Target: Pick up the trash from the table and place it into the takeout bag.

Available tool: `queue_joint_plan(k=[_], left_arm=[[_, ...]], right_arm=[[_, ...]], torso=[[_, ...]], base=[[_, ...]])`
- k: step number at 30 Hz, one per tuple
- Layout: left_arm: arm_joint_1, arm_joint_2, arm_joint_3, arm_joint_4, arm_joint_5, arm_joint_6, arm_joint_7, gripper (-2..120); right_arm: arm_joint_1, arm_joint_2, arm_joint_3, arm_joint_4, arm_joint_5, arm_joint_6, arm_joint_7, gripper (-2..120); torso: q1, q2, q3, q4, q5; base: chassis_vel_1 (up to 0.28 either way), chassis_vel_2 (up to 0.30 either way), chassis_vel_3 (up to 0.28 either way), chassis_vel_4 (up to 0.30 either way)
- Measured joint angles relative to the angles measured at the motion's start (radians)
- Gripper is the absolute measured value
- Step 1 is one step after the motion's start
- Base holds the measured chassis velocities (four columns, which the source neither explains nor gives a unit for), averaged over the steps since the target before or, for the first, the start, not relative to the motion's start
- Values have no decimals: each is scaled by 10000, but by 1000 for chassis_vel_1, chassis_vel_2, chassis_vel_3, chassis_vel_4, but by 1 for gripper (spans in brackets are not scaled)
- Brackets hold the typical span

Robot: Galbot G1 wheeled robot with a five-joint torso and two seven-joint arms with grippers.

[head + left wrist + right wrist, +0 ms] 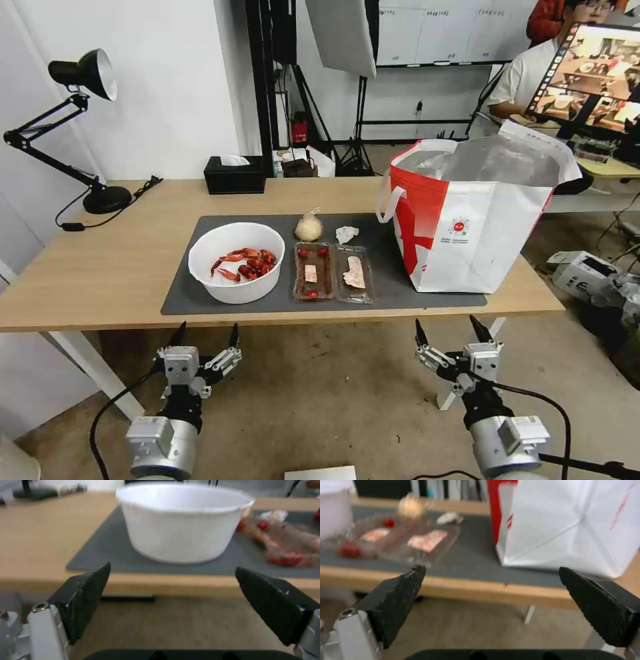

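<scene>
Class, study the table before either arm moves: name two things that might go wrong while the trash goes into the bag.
1. The white bowl is open and holds loose crayfish shells; tilting it may spill them onto the mat.
2. The takeout bag is soft-sided; a nudge from the right gripper might collapse its mouth.

Lower left of the head view: left gripper (206, 333), with two black, pointed, tapering fingers on a silver-grey metal block with linkage bars. Behind it a black wrist section, then a rounded silver-grey housing. A black cable loops along its outer side.

Lower right: right gripper (449, 327), same build, with a black cable arcing away.

Wrist views: finger pads (87, 597) carry fine ribbed texture; a hex-socket screw sits in the silver mount.
</scene>
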Motion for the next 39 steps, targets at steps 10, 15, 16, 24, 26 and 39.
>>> queue_joint_plan(k=[10,15,16,24,26,39], left_arm=[[73,-71,-330,-517,-1525,1625,-385,100],[108,-96,-355,-534,-1697,1097,-324,100],[108,-96,-355,-534,-1697,1097,-324,100],[29,1,-374,-371,-1733,628,-187,100],[13,18,-374,-343,-1745,583,-151,100],[-46,86,-398,-249,-1749,381,98,100]], right_arm=[[400,-1683,396,-51,1583,-1913,-494,100],[671,-2323,415,-186,3033,-1498,-854,100],[671,-2323,415,-186,3033,-1498,-854,100],[756,-2139,236,-347,3162,-952,-908,100],[763,-2113,217,-362,3161,-927,-908,100],[933,-2026,11,-538,3464,-467,-816,100]], torso=[[0,0,1,4,2],[0,0,2,3,-3],[0,0,2,3,-3],[0,0,1,1,-2],[0,0,1,1,-2],[0,0,0,1,-3]], base=[[0,0,0,0],[0,0,0,0],[0,0,0,0],[0,0,0,0],[0,0,0,0],[0,0,0,0]])
